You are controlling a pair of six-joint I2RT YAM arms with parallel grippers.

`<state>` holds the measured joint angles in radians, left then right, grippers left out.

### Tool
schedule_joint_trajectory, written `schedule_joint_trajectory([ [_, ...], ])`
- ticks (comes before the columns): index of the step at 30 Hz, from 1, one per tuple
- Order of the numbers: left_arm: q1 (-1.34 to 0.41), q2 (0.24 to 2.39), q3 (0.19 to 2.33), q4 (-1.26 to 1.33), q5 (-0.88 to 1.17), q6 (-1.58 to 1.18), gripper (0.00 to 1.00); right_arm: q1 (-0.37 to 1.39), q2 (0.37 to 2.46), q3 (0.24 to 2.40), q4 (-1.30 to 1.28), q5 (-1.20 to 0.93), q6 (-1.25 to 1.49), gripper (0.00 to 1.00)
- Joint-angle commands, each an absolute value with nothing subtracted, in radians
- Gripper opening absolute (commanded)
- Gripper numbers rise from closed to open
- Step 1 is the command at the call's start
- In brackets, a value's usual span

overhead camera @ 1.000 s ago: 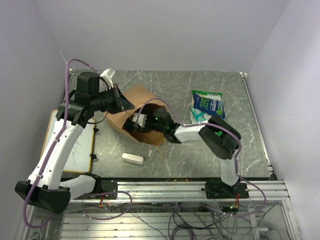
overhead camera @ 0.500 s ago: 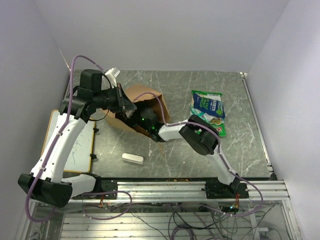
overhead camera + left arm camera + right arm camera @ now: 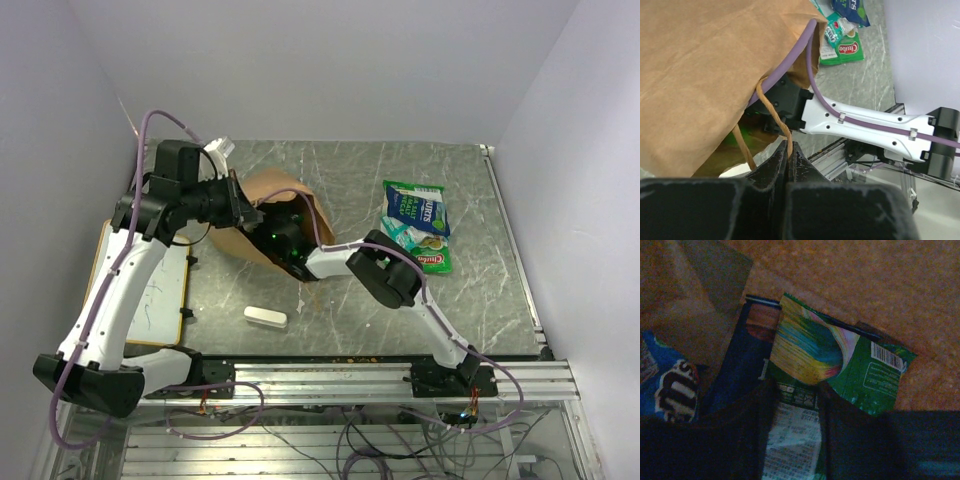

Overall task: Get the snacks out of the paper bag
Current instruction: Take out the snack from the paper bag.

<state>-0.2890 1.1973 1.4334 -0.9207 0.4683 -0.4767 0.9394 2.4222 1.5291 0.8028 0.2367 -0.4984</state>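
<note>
The brown paper bag (image 3: 262,190) lies on its side at the table's left, mouth facing right; it also fills the left wrist view (image 3: 705,65). My left gripper (image 3: 788,150) is shut on one of its thin handles (image 3: 772,110) and holds the mouth open. My right gripper (image 3: 795,405) is deep inside the bag, hidden from the top view. Its jaws are open, one on each side of a green-and-white snack packet (image 3: 840,360). A dark blue packet (image 3: 742,365) and another blue one (image 3: 670,385) lie beside it. Green and blue packets (image 3: 415,205) lie on the table to the right.
A small white oblong block (image 3: 265,316) lies near the front edge. A white board with a wooden frame (image 3: 160,290) sits at the left edge. The right arm's forearm (image 3: 340,258) spans from the bag to mid-table. A green packet (image 3: 428,250) lies beside the blue one.
My right arm has pushed further left, its gripper going deeper into the bag. My left gripper has kept its hold on the handle and shifted slightly.
</note>
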Motion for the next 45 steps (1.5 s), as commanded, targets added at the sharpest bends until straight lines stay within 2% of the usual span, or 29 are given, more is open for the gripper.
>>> schedule_joint_trajectory([
  [1, -0.279, 1.152, 1.455, -0.957, 0.395, -0.476, 0.07, 0.931, 2.367, 1.475, 0.714, 0.247, -0.533, 0.32],
  [7, -0.269, 1.127, 1.429, -0.935, 0.365, -0.513, 0.07, 0.93, 2.261, 1.404, 0.656, 0.158, -0.513, 0.0],
  [12, -0.268, 1.099, 1.389, -0.901, 0.375, -0.555, 0.07, 0.932, 2.158, 1.307, 0.648, 0.109, -0.492, 0.0],
  [25, -0.267, 1.072, 1.317, -0.814, 0.44, -0.644, 0.07, 0.949, 1.817, 0.933, 0.71, -0.211, -0.456, 0.0],
  [33, -0.266, 1.061, 1.289, -0.785, 0.451, -0.671, 0.07, 0.948, 1.672, 0.822, 0.675, -0.314, -0.47, 0.0],
  [40, -0.267, 1.055, 1.255, -0.741, 0.483, -0.696, 0.07, 0.939, 1.609, 0.774, 0.527, -0.445, -0.63, 0.0],
  [45, -0.267, 1.05, 1.241, -0.747, 0.507, -0.684, 0.07, 0.932, 1.659, 0.801, 0.371, -0.475, -0.808, 0.0],
])
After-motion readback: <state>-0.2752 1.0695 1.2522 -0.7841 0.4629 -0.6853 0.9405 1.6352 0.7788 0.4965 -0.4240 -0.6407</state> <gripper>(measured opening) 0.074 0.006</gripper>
